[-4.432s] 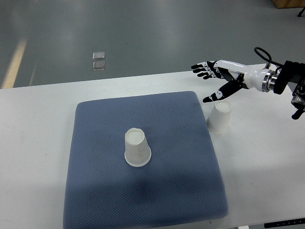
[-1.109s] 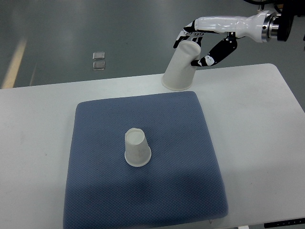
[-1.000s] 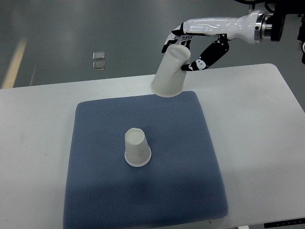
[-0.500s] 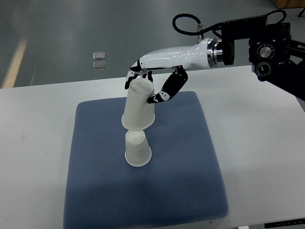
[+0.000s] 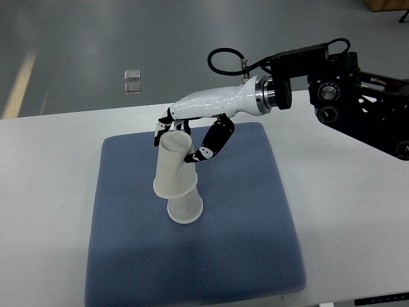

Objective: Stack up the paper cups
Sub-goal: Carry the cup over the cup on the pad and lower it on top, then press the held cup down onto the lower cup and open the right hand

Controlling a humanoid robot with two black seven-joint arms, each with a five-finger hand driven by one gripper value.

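Observation:
My right hand (image 5: 177, 142) reaches in from the right over the blue mat (image 5: 243, 243) and is shut on a white paper cup (image 5: 170, 167) held upside down and slightly tilted. Its open mouth is above the top of a second upside-down white cup (image 5: 186, 208) standing at the mat's middle, hiding that cup's upper part. The thumb (image 5: 208, 146) presses the held cup's right side, and the other fingers wrap its closed end.
The mat lies on a white table (image 5: 345, 185). The right arm's black housing and cable (image 5: 339, 83) hang over the table's back right. Two small square plates (image 5: 133, 81) lie on the grey floor beyond the table.
The right hand took the cup from the table right of the mat, carried it up and left, and is now holding it above the middle cup.

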